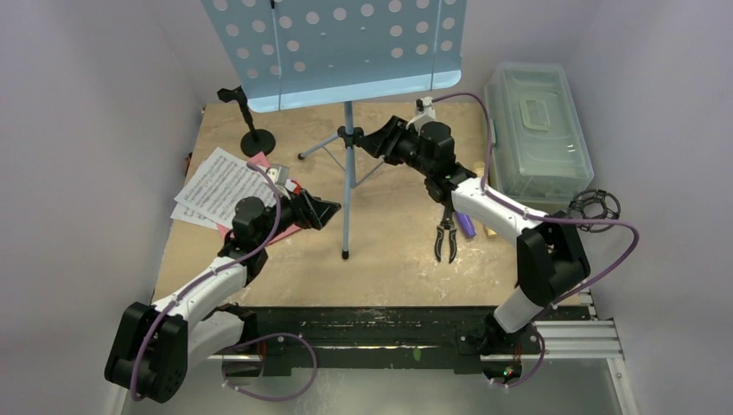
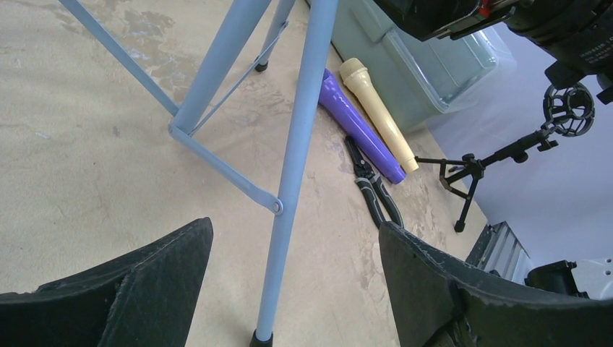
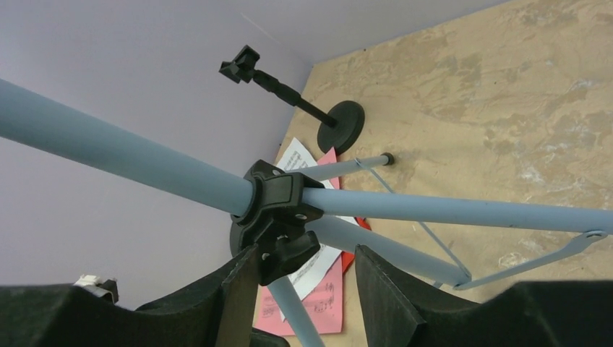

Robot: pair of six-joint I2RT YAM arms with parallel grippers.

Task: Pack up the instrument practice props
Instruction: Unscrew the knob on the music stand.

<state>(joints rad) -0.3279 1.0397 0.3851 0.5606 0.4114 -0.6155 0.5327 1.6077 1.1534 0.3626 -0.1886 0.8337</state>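
My right fingers [image 3: 405,307], half-wide, straddle the black clamp knob [image 3: 289,253] at the hub of the light-blue music stand [image 1: 348,186], upright in the middle of the desk [image 1: 406,251], while my left fingers [image 2: 144,289] gape wide about its near leg [image 2: 293,173]; an off-centre pinch could topple the top-heavy stand.

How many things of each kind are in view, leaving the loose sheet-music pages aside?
Music stand: 1
Microphones: 2, purple microphone and cream microphone
Microphone stands: 2, round-base stand and tripod stand
Pliers: 1
Plastic box: 1
Total: 7
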